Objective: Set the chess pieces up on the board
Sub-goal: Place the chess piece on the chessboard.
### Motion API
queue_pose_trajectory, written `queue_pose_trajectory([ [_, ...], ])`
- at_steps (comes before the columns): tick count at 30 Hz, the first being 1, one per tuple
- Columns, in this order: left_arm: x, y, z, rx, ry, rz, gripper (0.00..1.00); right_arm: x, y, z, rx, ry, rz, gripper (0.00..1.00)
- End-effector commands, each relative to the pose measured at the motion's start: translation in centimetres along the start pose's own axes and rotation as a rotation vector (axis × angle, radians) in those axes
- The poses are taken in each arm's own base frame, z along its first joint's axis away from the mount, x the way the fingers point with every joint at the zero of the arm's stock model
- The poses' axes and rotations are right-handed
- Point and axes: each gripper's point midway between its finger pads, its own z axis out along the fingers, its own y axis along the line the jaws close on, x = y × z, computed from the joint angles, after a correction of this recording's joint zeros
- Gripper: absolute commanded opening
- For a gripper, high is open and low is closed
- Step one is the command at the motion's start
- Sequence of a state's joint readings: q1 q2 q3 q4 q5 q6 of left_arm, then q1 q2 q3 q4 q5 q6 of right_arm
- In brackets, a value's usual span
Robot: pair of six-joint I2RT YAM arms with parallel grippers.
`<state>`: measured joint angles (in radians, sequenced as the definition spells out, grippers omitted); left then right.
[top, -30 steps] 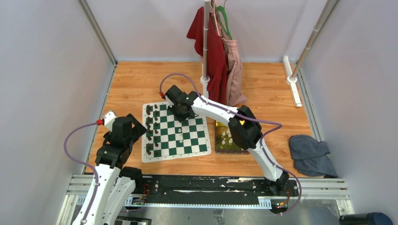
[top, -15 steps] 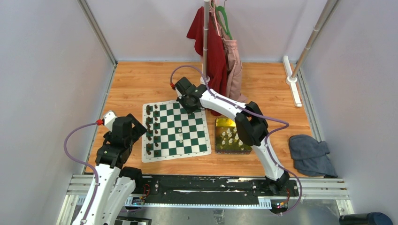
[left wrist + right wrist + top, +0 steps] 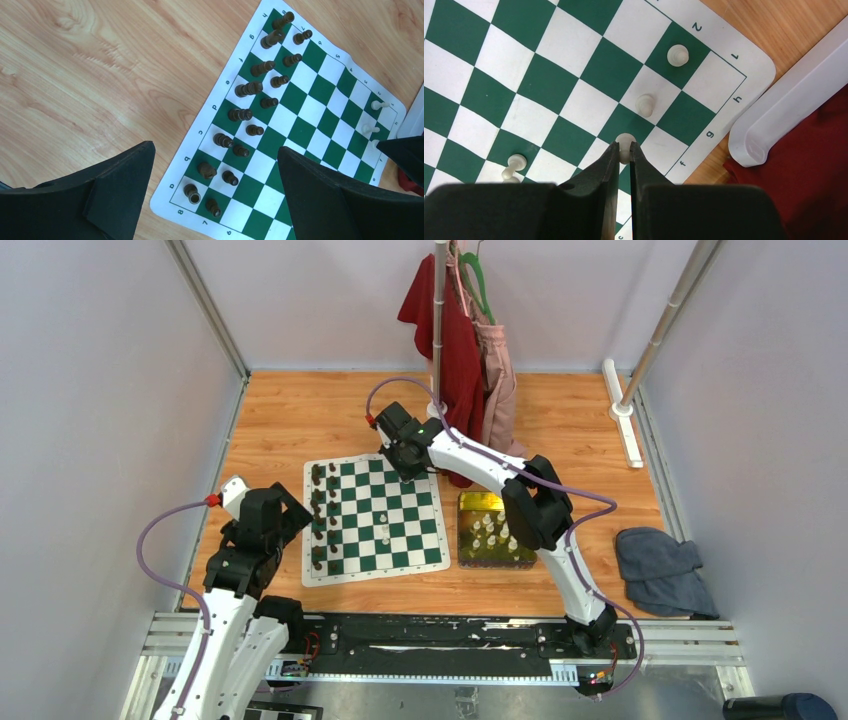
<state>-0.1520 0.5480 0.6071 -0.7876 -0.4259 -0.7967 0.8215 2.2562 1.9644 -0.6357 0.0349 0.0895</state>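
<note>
- Where the board [image 3: 402, 541] nears its far right corner, a cream pawn [image 3: 625, 141] stands pinched in the narrow jaws of the right gripper [image 3: 625, 149]
- Two pawns [image 3: 645, 104] share its row; a white base [image 3: 774, 100] lies just past the border
- Left gripper [image 3: 215, 150] gapes empty by the dark chessmen [image 3: 240, 114]
- Tray [image 3: 478, 502] beside the board holds seemingly several cream pieces [image 3: 490, 532]
</note>
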Motion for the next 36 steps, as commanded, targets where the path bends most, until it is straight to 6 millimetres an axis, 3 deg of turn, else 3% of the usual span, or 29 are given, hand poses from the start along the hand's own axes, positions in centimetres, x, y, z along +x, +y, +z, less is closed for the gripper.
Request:
queue_pose_trajectory([
  [1, 0.2, 0.2, 0.3, -0.01, 0.001, 0.008, 1.0, 2.1, -0.7, 1.0, 0.009, 0.071, 0.006, 0.0],
  [25, 0.3, 0.3, 0.4, -0.014, 0.005, 0.009, 1.0, 4.0, -0.3, 2.6, -0.006, 0.125, 0.013, 0.0],
  [36, 0.4, 0.4, 0.5, -0.016, 0.006, 0.009, 1.0, 3.4, 0.3, 2.6, -0.038, 0.114, 0.015, 0.0],
])
